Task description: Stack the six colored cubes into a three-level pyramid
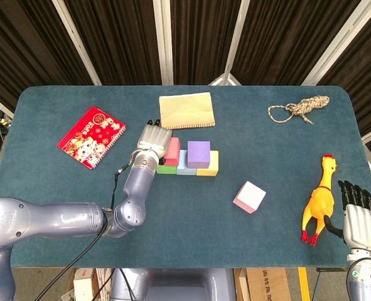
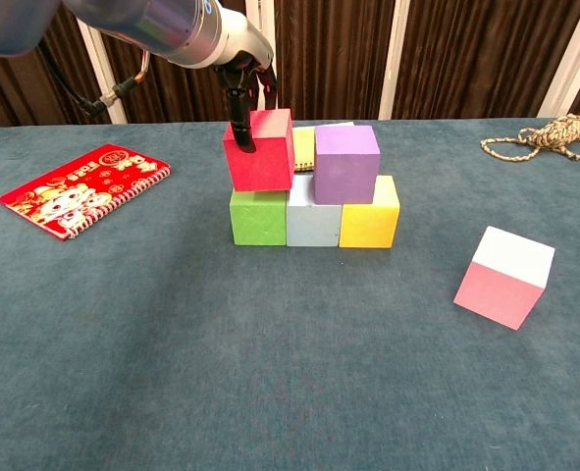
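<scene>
A base row of a green cube (image 2: pixel 258 216), a light blue cube (image 2: pixel 312 221) and a yellow cube (image 2: pixel 370 221) stands mid-table. A purple cube (image 2: pixel 345 164) sits on the blue and yellow ones. My left hand (image 1: pixel 152 139) pinches a red cube (image 2: pixel 260 150), slightly tilted, over the green cube, close beside the purple cube. Whether its underside touches the row I cannot tell. A pink cube (image 2: pixel 503 278) lies alone to the right. My right hand (image 1: pixel 359 219) hangs with fingers spread at the near right edge, holding nothing.
A yellow rubber chicken (image 1: pixel 319 200) lies just left of my right hand. A red patterned booklet (image 1: pixel 91 137) is at the left, a tan notepad (image 1: pixel 186 111) right behind the stack, and a coil of rope (image 1: pixel 298 108) at the far right.
</scene>
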`<state>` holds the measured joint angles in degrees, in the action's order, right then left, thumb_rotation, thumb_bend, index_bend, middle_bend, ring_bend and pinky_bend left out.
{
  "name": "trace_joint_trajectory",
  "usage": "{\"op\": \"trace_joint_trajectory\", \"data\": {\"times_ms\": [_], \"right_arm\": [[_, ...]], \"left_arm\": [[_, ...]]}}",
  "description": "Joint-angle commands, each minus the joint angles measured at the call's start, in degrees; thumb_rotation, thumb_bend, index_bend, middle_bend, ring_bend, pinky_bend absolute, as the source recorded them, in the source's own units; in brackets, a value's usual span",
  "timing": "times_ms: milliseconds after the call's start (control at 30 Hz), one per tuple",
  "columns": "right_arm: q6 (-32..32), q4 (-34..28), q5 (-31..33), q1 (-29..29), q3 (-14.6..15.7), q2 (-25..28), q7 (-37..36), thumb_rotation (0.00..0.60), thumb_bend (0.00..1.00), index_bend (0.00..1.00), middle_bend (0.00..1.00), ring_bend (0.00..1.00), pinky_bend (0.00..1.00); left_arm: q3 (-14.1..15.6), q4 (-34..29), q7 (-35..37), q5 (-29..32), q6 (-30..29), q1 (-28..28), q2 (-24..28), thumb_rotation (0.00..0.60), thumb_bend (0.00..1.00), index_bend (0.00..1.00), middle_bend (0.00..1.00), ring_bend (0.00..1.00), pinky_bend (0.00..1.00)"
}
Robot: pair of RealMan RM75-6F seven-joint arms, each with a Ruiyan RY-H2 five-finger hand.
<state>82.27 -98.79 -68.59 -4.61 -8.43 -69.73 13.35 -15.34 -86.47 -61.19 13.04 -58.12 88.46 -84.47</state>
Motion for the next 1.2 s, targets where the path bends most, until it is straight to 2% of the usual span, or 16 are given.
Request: {"op": "trace_joint_trajectory", "data": {"times_ms": [33,1200], "right_arm": [[0.01,0.03,-0.02,0.02,0.03,0.01,-0.04,0.600,0.34,0.08,0.09,0.00,0.00],[0.14,-0.06,0.31,0.28,-0.27,0.77,-1.28,0.600,0.34,0.08,0.09,0.00,0.00]], "left_arm": [[-0.41,0.31,-0.09,-0.02,-0.06,-0.20,-0.41,0.600,0.32,0.29,0.29,0.05,0.09],[-4.13,2.54,-3.22,-1.74,-2.02,-1.55,-4.55,0.600,0.31,0.30,0.29,0.05,0.09]]}}
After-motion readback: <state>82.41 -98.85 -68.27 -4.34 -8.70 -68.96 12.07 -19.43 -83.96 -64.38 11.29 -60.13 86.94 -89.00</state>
